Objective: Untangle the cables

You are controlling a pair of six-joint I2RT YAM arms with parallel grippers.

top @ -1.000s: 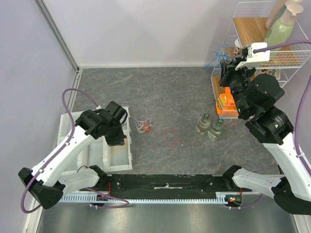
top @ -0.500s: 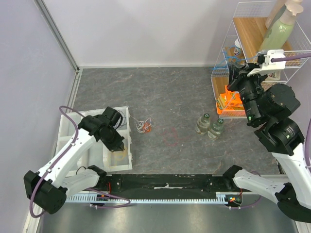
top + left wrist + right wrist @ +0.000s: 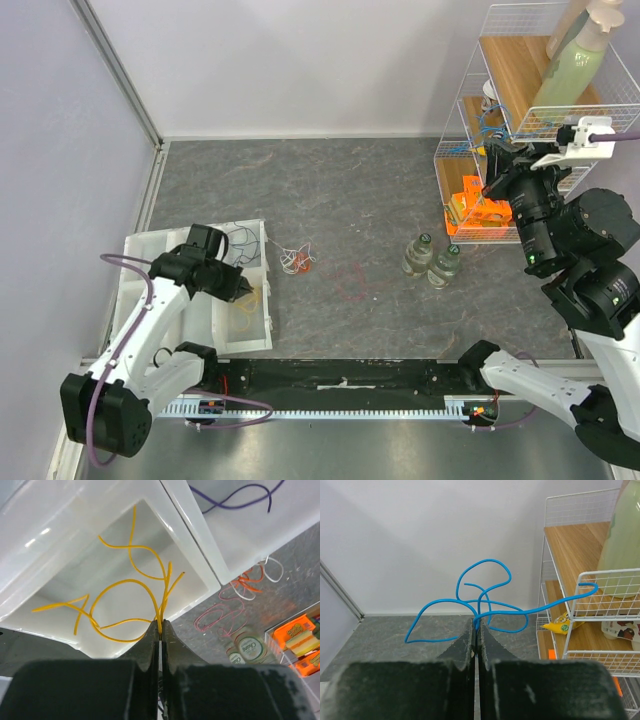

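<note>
While left gripper (image 3: 160, 624) jaws clench a yellow cable (image 3: 122, 581) over the white tray (image 3: 190, 530), right gripper (image 3: 476, 626) jaws pinch a blue cable (image 3: 490, 560) aloft, far right. Other cables (image 3: 297, 261) lie on bench (image 3: 350, 190) beside tray.

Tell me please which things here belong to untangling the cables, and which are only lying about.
Job: yellow cable, pinched by the left gripper; blue cable, pinched by the right gripper; red-orange and white bunch on the table; dark cable in the white tray.
Lying about: two glass bottles; wire rack; green bottle; orange box.
</note>
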